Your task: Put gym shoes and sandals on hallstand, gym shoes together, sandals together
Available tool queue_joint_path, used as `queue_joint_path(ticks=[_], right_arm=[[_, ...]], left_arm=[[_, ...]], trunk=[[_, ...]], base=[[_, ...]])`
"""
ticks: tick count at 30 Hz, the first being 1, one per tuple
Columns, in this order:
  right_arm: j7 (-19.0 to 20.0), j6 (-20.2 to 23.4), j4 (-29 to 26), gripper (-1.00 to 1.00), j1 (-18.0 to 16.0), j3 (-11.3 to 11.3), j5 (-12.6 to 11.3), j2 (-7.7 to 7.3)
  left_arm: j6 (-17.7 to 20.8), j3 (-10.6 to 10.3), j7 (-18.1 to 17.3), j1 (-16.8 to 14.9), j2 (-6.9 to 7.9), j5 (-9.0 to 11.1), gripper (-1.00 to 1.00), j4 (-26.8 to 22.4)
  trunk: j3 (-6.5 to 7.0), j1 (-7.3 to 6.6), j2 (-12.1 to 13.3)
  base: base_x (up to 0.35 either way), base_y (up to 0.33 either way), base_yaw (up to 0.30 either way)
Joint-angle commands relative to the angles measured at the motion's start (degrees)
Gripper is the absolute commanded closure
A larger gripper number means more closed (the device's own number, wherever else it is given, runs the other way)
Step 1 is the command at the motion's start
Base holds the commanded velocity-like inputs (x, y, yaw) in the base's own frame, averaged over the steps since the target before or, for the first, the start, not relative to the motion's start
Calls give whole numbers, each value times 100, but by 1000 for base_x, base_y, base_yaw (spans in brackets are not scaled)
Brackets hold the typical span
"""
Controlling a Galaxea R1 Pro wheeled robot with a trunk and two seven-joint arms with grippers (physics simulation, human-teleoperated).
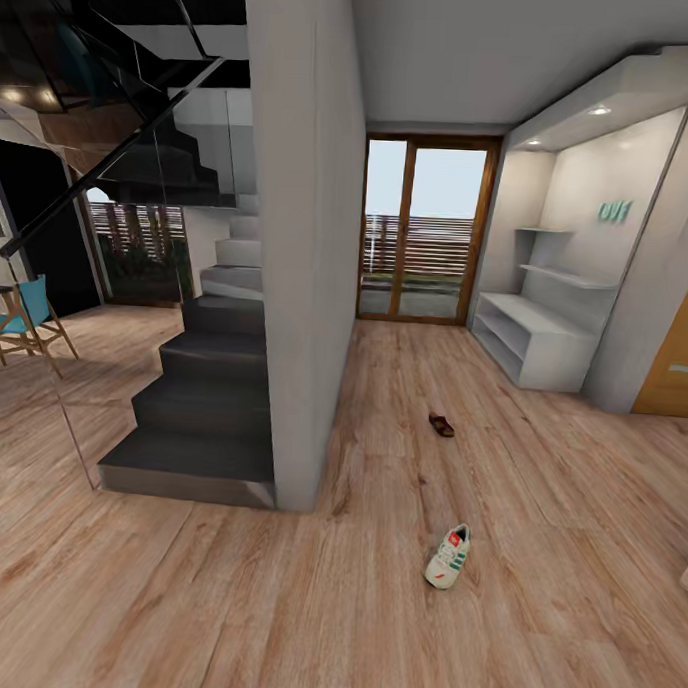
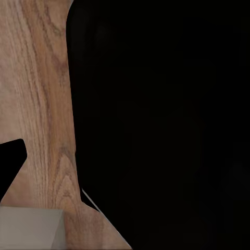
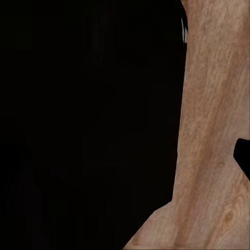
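Note:
One white gym shoe (image 1: 448,557) with green stripes lies on the wood-plank corridor floor (image 1: 537,513) in the head view, toe toward me. Farther on, a small brown sandal (image 1: 442,424) lies on the same floor. The low white hallstand (image 1: 529,342), with open shelf levels, stands against the right wall at the far end, beyond both shoes. The second gym shoe and second sandal are out of view. In the left wrist view a large black shape (image 2: 156,125) and a black wedge (image 2: 10,166) hang over the planks. The right wrist view has a similar black mass (image 3: 88,125).
A grey wall pillar (image 1: 297,282) and dark stairs (image 1: 206,398) stand left of the corridor. A glass door (image 1: 424,232) closes the far end. Thin floating shelves (image 1: 567,276) hang above the hallstand. A wooden door (image 1: 679,359) is at right, a blue chair (image 1: 25,320) at far left.

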Motion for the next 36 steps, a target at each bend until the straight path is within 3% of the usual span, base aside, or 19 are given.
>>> queue_joint_path(ticks=[1,5,13,36], right_arm=[[0,0,0,-100,-1,0,0,0],[-18,-9,-88,-100,-12,19,7,114],[-18,-13,-193,-100,-22,32,10,170],[-26,-73,-419,-100,-27,33,19,186]], left_arm=[[0,0,0,-1,0,0,-100,0],[-9,-7,-18,-1,-9,-9,-100,-26],[-9,3,-18,-1,-9,-9,-100,-44],[-9,-2,-18,-1,-9,-8,-100,-62]], trunk=[[-3,0,-2],[-3,0,-2],[-3,0,-2],[-3,0,-2]], base=[[0,0,0],[0,0,0],[0,0,0],[0,0,0]])
